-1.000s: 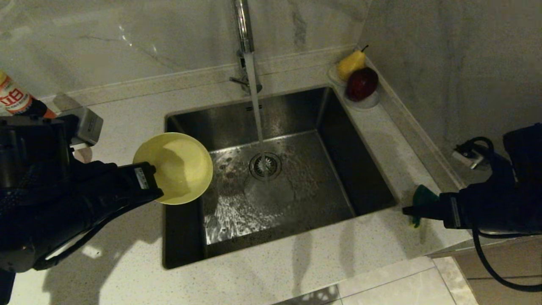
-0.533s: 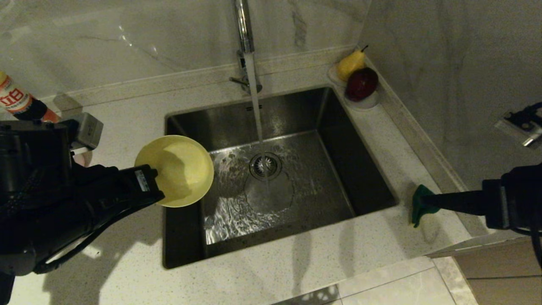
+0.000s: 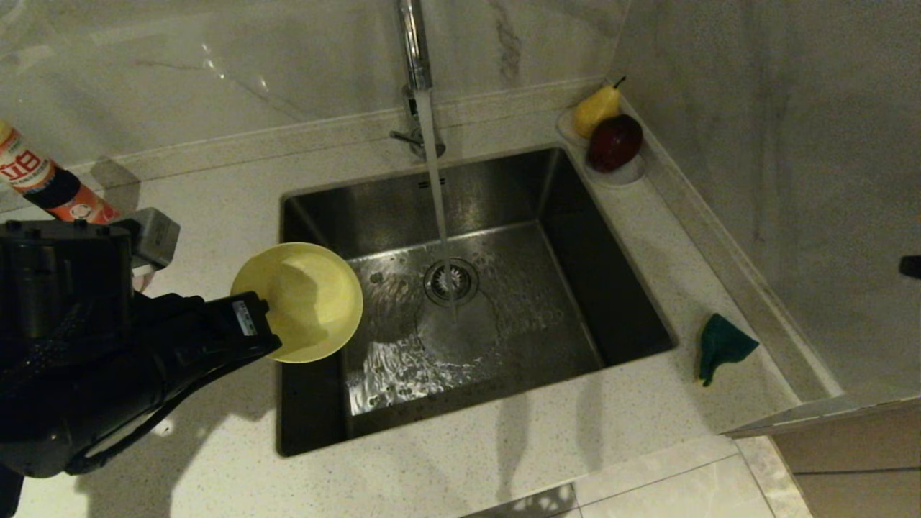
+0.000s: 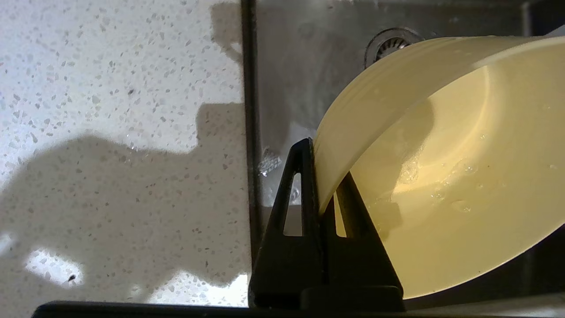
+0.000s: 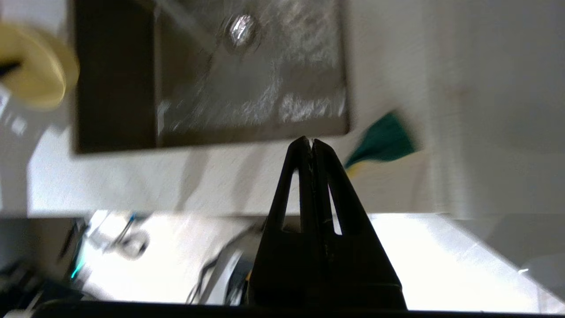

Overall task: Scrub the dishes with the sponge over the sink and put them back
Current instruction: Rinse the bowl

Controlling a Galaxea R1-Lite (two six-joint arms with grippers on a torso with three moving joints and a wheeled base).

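My left gripper (image 3: 266,327) (image 4: 324,176) is shut on the rim of a yellow bowl (image 3: 302,301) (image 4: 446,168), holding it tilted over the left edge of the steel sink (image 3: 619,288). Drops of water cling to the inside of the bowl. Water runs from the chrome tap (image 3: 414,50) onto the drain strainer (image 3: 451,280). The green and yellow sponge (image 3: 722,345) (image 5: 384,143) lies loose on the counter to the right of the sink. My right gripper (image 5: 311,142) is shut with nothing in it, raised high above the right side of the counter; the head view shows just its fingertip at the right edge.
A yellow pear (image 3: 596,108) and a dark red apple (image 3: 615,142) rest on white saucers at the sink's back right corner. An orange and white bottle (image 3: 43,183) stands at the far left. A wall runs close along the right of the counter.
My right gripper let go of the sponge, rose high above the counter and shut. The sponge stayed on the counter. My left gripper lowered the yellow bowl slightly.
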